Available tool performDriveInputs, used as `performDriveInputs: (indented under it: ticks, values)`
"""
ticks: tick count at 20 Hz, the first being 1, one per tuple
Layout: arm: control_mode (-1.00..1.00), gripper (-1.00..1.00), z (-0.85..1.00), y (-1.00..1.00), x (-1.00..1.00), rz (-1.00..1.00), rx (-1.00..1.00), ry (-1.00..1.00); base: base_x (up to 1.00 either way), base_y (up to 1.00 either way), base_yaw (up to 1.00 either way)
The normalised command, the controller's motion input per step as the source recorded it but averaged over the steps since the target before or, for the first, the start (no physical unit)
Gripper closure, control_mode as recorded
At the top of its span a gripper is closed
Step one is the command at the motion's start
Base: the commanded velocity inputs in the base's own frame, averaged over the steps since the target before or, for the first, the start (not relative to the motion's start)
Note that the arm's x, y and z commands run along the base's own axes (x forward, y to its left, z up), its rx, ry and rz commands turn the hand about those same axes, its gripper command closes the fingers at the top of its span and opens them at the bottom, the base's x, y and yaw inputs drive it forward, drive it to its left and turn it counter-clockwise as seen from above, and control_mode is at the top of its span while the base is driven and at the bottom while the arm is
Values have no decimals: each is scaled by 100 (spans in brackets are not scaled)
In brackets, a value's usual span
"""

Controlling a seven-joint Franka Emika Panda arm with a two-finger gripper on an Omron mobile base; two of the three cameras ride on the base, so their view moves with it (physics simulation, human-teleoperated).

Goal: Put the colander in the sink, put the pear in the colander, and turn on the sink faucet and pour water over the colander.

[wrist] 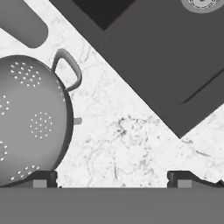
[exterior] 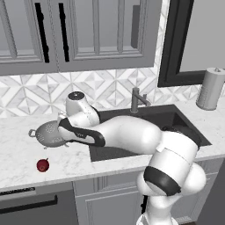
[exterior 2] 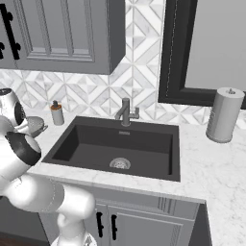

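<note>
Hand view: the fingers (wrist: 113, 179) are seen spread wide at the bottom, with nothing between them, over bare white marble desk (wrist: 127, 135). The colander (wrist: 30, 120) is seen at the left side, standing upright on the desk, with one loop handle (wrist: 70, 68) pointing toward the sink (wrist: 162, 52); one finger tip is placed just beside its rim, and whether they touch cannot be told. A corner of the dark sink basin is seen at the upper right, with part of the round silver drain (wrist: 202, 3) at the top edge.

From the left base view, the colander (exterior: 47, 133) is seen on the desk (exterior: 70, 160) left of the sink (exterior: 176, 121), near the desk's back edge, partly covered by the arm's wrist, which is held over it. The pear (exterior: 42, 165) is seen lying nearer the desk's front edge, apart from the colander. The sink faucet (exterior: 137, 100) is seen at the sink's back edge, and a paper towel roll (exterior: 210, 88) stands toward the desk's right back corner.

From the right base view, the sink (exterior 2: 120, 146) is seen with only its drain (exterior 2: 120, 164) inside, and a soap bottle (exterior 2: 57, 113) is placed at the back edge, left of the sink faucet (exterior 2: 126, 113).
</note>
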Motion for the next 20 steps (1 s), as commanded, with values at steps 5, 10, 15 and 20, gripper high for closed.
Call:
performDriveInputs:
  ticks: [5,10,15,20]
  values:
    - [-100,-100,-21,0,22,0,0,1,0,0,0]
    - [-100,-100,-19,6,26,0,2,6,0,0,0]
    - [-100,-100,-11,15,33,0,0,10,0,0,0]
    - [-100,-100,-13,22,28,0,0,8,0,0,0]
